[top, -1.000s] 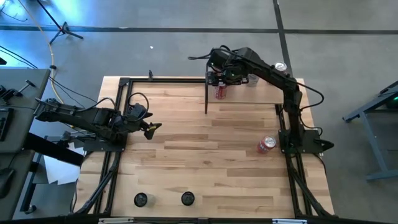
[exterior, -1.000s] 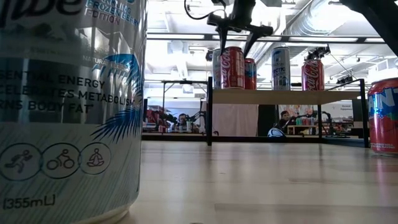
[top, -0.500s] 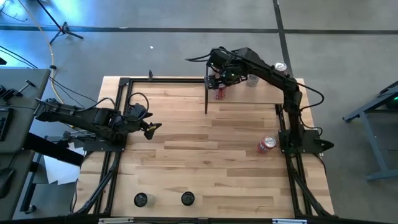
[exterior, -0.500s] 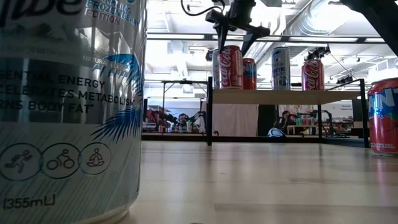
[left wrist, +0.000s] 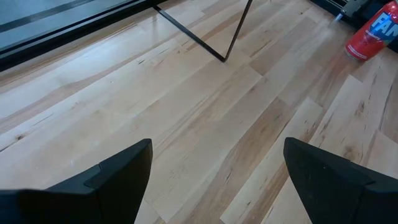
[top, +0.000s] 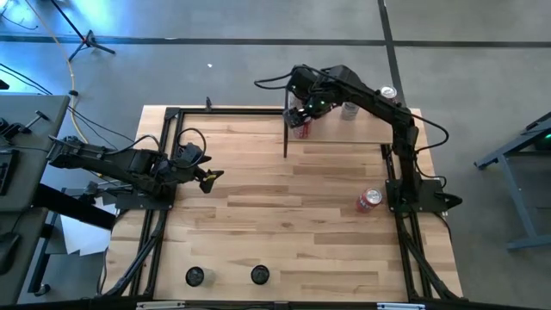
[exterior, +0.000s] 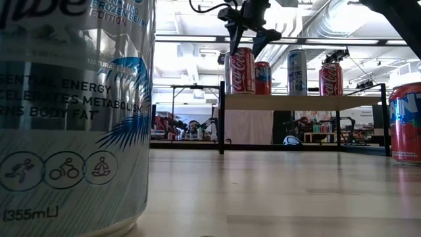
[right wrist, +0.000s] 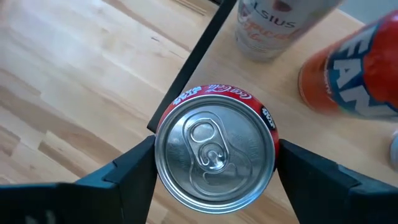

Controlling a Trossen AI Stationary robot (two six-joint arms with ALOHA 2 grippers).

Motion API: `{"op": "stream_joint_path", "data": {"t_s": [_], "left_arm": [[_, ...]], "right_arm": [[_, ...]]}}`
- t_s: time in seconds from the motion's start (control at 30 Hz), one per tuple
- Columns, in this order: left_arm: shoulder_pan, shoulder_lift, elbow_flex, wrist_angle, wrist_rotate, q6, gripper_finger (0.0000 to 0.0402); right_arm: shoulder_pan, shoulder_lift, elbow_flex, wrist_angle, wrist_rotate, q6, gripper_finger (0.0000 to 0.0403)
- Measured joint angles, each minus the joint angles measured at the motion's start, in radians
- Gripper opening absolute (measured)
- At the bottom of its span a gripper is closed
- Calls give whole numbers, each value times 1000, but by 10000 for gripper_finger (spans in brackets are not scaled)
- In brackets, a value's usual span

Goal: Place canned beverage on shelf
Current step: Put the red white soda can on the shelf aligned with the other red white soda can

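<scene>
The red cola can (exterior: 241, 70) now stands on the shelf (exterior: 299, 101), at its end over the black upright (exterior: 222, 118), in a row with four other cans (exterior: 297, 72) on the same board. What has changed over the last second is the right gripper (exterior: 247, 36): it has turned without rising, and its fingers are still around the can's top. That reads as the can still being set in place, so the placing of this can is not yet done and what is left is to let go and clear the shelf without clipping the can. From the right wrist the can's silver lid (right wrist: 214, 151) fills the gap between the two fingers, with a finger against it on each side, so the jaws are gripping it. In the overhead view the right arm stretches from its base at about 3 o'clock on the surface (top: 293, 224) up toward 12 o'clock, wrist bent down over the shelf. The left gripper (top: 209, 177) waits near 9 o'clock, jaws apart and holding nothing.
</scene>
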Motion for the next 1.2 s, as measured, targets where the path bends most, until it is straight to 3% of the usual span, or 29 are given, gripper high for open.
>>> {"op": "stream_joint_path", "data": {"t_s": [0.57,1.2], "left_arm": [[0,0,0,0,0,0,337],[0,0,0,0,0,0,337]], "right_arm": [[-41,0,0,9,-40,-138,283],[-40,3,-2,9,-31,-135,337]]}}
